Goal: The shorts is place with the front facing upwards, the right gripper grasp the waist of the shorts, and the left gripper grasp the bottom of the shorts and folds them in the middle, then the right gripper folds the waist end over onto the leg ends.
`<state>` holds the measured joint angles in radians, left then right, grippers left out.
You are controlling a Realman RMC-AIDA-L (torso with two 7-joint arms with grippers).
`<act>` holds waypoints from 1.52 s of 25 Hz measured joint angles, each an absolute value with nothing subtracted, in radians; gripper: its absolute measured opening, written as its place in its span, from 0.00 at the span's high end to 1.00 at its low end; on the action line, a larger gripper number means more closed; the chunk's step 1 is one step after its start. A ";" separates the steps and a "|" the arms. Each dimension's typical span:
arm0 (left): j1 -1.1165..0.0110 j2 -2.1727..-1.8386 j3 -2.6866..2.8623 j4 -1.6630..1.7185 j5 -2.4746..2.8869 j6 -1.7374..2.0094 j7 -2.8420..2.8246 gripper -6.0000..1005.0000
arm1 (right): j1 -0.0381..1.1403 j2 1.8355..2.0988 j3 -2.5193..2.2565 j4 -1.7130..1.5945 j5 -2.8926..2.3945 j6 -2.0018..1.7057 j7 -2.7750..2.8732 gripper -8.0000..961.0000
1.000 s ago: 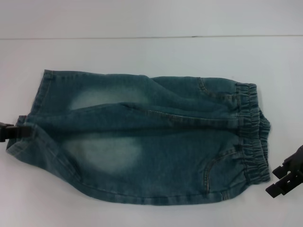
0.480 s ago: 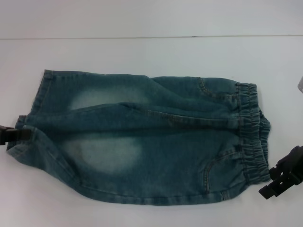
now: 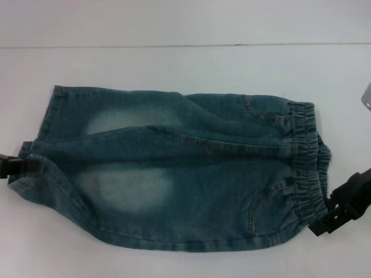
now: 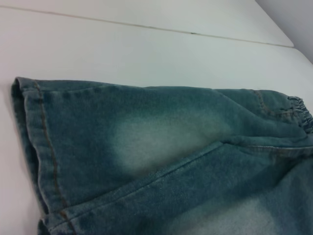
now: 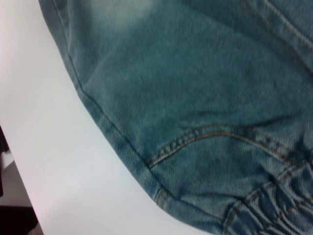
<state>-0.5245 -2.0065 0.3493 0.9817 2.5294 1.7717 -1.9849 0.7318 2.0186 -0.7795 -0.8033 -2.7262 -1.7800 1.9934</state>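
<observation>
Right gripper point(image 3: 339, 209), black and two-fingered, sits at the near right of the white table point(image 3: 174, 63), its tips touching the near corner of the waist of the shorts point(image 3: 307, 168); its fingers are parted, not yet closed on cloth. At the near left edge, the left gripper point(image 3: 17, 164) shows only as a black tip touching the bottom of the shorts point(image 3: 40, 150), right where the two leg hems meet; its finger spread cannot be told. Between them lie the shorts point(image 3: 174, 174), blue-green denim spread flat, front up, legs pointing left and gathered elastic waistband pointing right, with two pale faded patches on the thighs. The far leg reaches toward the far left, its stitched hem straight and flat. Judging from this, the step in hand is taking hold at both ends before the lengthwise fold. To do it well, each gripper should bite both layers of fabric at the near edge, then lift evenly so the near half lands squarely on the far half without dragging.
</observation>
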 joint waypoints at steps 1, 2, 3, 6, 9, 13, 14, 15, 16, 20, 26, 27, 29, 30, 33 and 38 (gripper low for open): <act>-0.525 -2.007 0.350 0.982 2.529 1.772 -1.985 0.97 | 0.733 2.018 -0.777 -0.803 -2.722 -1.780 1.992 0.17; -0.525 -2.007 0.350 0.982 2.529 1.772 -1.985 0.97 | 0.733 2.016 -0.775 -0.804 -2.716 -1.779 1.989 0.17; -0.525 -2.008 0.350 0.982 2.529 1.772 -1.985 0.97 | 0.734 2.015 -0.774 -0.804 -2.709 -1.779 1.987 0.17; -0.525 -2.008 0.349 0.982 2.529 1.772 -1.985 0.97 | 0.734 2.012 -0.775 -0.803 -2.693 -1.779 1.983 0.17; -0.525 -2.008 0.349 0.982 2.529 1.772 -1.985 0.97 | 0.734 2.010 -0.778 -0.799 -2.686 -1.780 1.980 0.17; -0.528 -2.008 0.347 0.982 2.529 1.771 -1.985 0.97 | 0.734 2.015 -0.778 -0.803 -2.682 -1.776 1.972 0.23; -0.529 -2.008 0.348 0.982 2.529 1.770 -1.985 0.97 | 0.735 2.017 -0.778 -0.803 -2.679 -1.776 1.967 0.24; -0.530 -2.008 0.348 0.982 2.529 1.769 -1.985 0.97 | 0.735 2.018 -0.779 -0.804 -2.677 -1.775 1.963 0.26; -0.530 -2.008 0.349 0.982 2.529 1.768 -1.985 0.97 | 0.736 2.018 -0.780 -0.804 -2.675 -1.774 1.960 0.32; -0.532 -2.007 0.350 0.982 2.529 1.765 -1.984 0.97 | 0.742 2.018 -0.779 -0.804 -2.674 -1.773 1.957 0.53; -0.533 -2.006 0.353 0.982 2.529 1.763 -1.985 0.97 | 0.743 2.019 -0.782 -0.804 -2.674 -1.773 1.958 0.76; -0.533 -2.006 0.353 0.982 2.529 1.763 -1.985 0.97 | 0.743 2.018 -0.782 -0.804 -2.674 -1.773 1.958 0.78; -0.535 -2.005 0.352 0.982 2.529 1.764 -1.985 0.97 | 0.744 2.015 -0.781 -0.804 -2.674 -1.773 1.958 0.83; -0.536 -2.005 0.352 0.982 2.529 1.764 -1.986 0.97 | 0.744 2.014 -0.779 -0.804 -2.674 -1.773 1.958 0.86; -0.537 -2.003 0.349 0.982 2.529 1.765 -1.986 0.97 | 0.744 2.010 -0.775 -0.804 -2.673 -1.773 1.958 0.93; -0.546 -2.002 0.347 0.982 2.530 1.766 -1.987 0.97 | 0.737 2.007 -0.750 -0.804 -2.671 -1.776 1.946 0.95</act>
